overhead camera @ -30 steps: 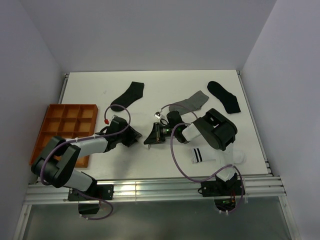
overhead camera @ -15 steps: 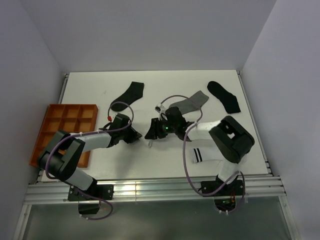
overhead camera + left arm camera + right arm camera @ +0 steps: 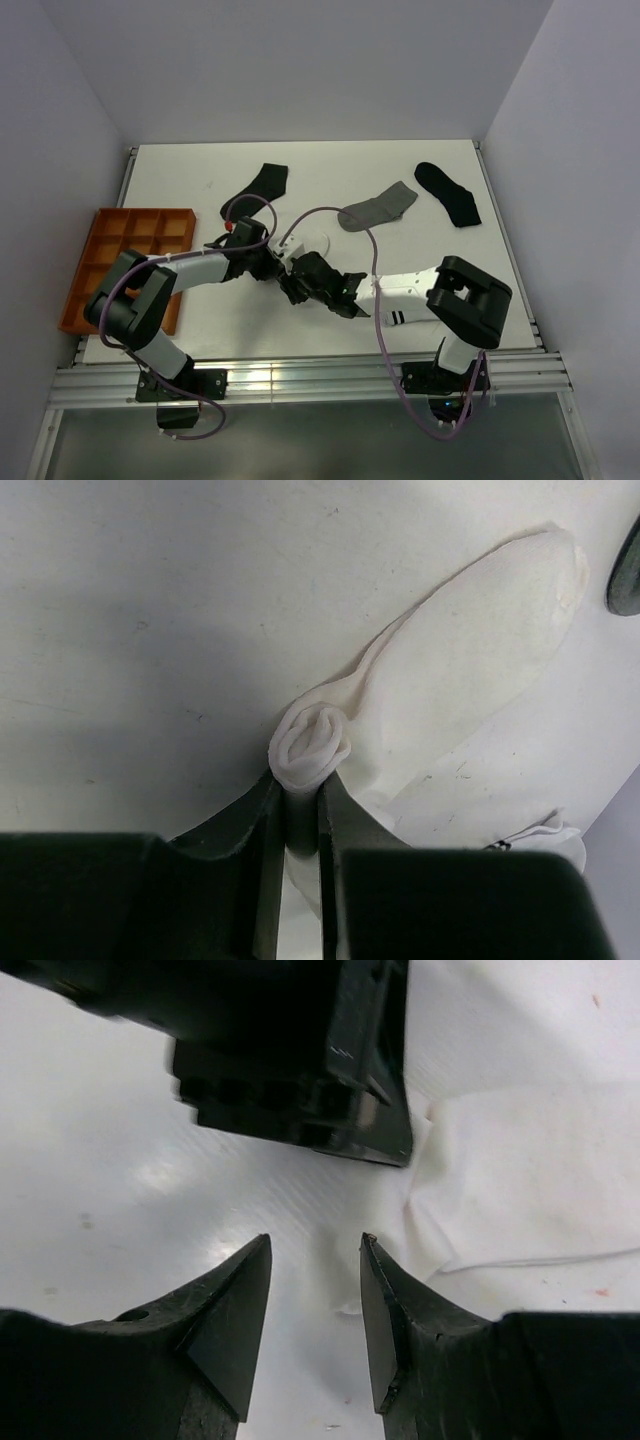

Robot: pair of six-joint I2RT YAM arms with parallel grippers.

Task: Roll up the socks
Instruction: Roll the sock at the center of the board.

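A plain white sock (image 3: 470, 660) lies flat on the table, its near end wound into a small roll (image 3: 310, 742). My left gripper (image 3: 300, 780) is shut on that roll. From above, the left gripper (image 3: 279, 267) sits at the table's middle, with a bit of the white sock (image 3: 313, 244) showing behind it. My right gripper (image 3: 315, 1250) is open with an edge of the white sock between its fingers, just in front of the left gripper's black body (image 3: 300, 1060). The rest of the white sock (image 3: 520, 1180) lies to its right. From above the right gripper (image 3: 293, 284) almost touches the left one.
A grey sock (image 3: 380, 207) and two black socks (image 3: 258, 190) (image 3: 448, 192) lie further back. A white sock with black stripes (image 3: 400, 312) lies under the right forearm. An orange compartment tray (image 3: 100, 250) stands at the left edge.
The right gripper has opened and turned, close to the left gripper. The left gripper has shut on the white sock's rolled end.
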